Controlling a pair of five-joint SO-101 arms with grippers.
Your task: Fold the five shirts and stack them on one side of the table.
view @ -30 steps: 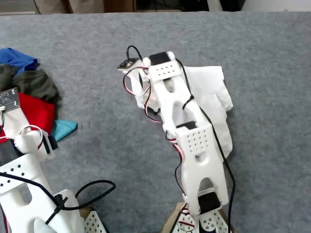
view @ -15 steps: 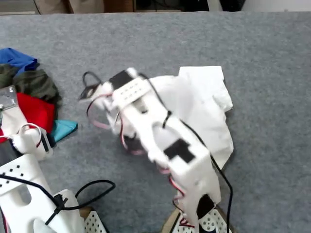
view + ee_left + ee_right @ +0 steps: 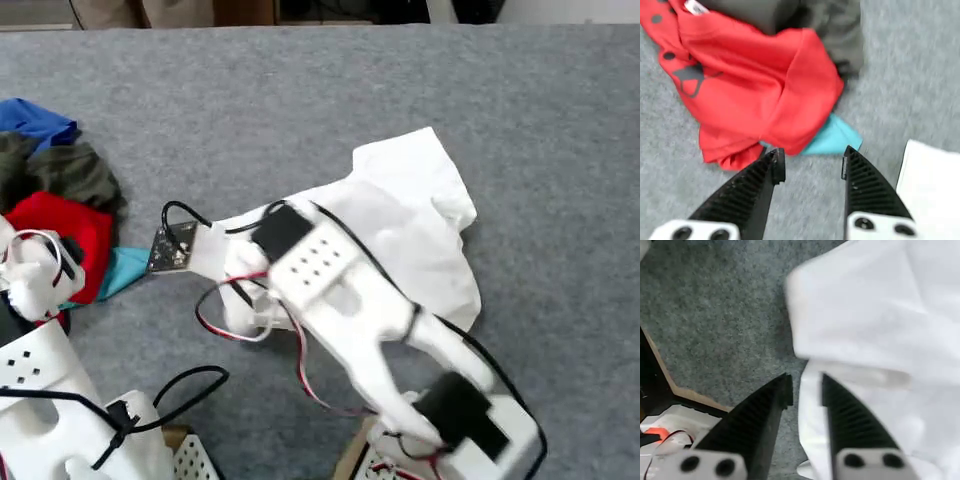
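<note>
It seems nothing is folded yet: your right gripper [image 3: 806, 382] is opening over the crumpled white cloth shirt [image 3: 420, 220] in the middle of the grey felt table [image 3: 300, 80], and your left gripper [image 3: 812, 160], jaws apart, hangs over the heap of coloured shirts [image 3: 60, 190] at its left edge.

The right arm [image 3: 330, 280] swings from the far middle of the surface [image 3: 300, 90] to the left and toward the near edge. It now lies low across the white shirt [image 3: 420, 220], its wrist near the teal cloth [image 3: 125, 270]. The shirt's left edge comes along, pulled by the right gripper [image 3: 805, 382], whose jaws are now opening, so the fabric stretches leftward and its far edge rises to a peak. The left arm [image 3: 35, 280] shifts slightly leftward, baring more of the red shirt [image 3: 60, 222].
</note>
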